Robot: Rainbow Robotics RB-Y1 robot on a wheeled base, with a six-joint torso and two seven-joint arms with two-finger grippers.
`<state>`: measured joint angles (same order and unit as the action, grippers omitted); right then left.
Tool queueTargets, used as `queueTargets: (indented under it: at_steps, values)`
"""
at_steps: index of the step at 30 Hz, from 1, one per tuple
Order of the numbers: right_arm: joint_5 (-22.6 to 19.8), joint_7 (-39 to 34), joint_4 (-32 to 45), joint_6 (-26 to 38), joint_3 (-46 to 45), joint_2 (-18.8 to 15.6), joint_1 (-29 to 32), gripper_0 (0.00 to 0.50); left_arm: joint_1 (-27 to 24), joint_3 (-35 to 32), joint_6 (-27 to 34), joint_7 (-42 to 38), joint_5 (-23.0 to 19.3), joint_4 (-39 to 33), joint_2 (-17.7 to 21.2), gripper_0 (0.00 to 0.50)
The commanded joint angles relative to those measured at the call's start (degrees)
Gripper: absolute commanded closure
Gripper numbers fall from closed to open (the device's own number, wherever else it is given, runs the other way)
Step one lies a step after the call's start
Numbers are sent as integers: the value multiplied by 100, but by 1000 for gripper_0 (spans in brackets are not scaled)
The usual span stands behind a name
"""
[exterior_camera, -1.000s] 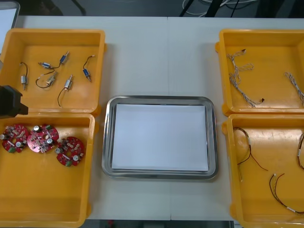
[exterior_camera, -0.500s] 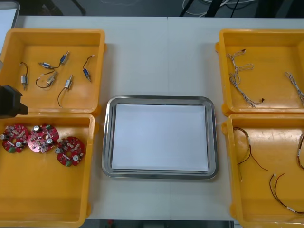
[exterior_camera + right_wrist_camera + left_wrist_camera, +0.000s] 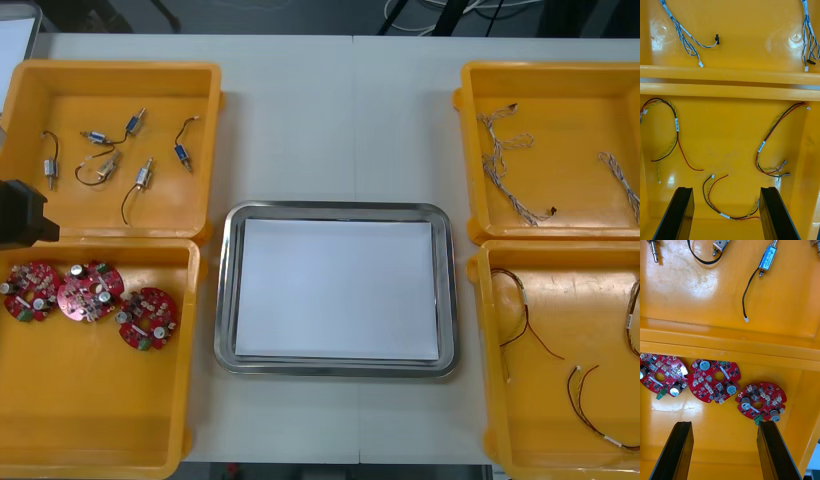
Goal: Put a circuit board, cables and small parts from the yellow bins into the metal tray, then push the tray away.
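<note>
My left gripper (image 3: 725,425) hangs released, fingers apart, over three round red circuit boards (image 3: 714,380) lying flat in a glossy yellow bin (image 3: 730,442). My right gripper (image 3: 726,191), also released, hovers above thin, curled red and yellow cables (image 3: 676,125) in another bin (image 3: 730,150). The shiny rectangular metal tray (image 3: 335,212), white inside, sits on the table (image 3: 330,120) between the bins.

The rectangular metal tray (image 3: 226,290) is polished to a mirror shine at its rim and is matt white inside. The four yellow plastic bins (image 3: 212,150) are moulded smooth and glossy, with glints thrown off their floors. The light table (image 3: 340,120) is finished matt.
</note>
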<state>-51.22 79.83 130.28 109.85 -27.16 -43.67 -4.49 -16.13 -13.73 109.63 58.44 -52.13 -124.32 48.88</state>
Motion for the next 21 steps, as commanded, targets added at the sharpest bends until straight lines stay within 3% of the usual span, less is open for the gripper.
queueTargets:
  at_steps: [1, 21]
  values:
    - [-46, -223, 165, 15, -35, 34, 80, 0, 75, -165, 37, 502, 45, -49, -45, 0]
    - [-46, -223, 165, 15, -35, 34, 80, 0, 75, -165, 37, 502, 45, -49, -45, 0]
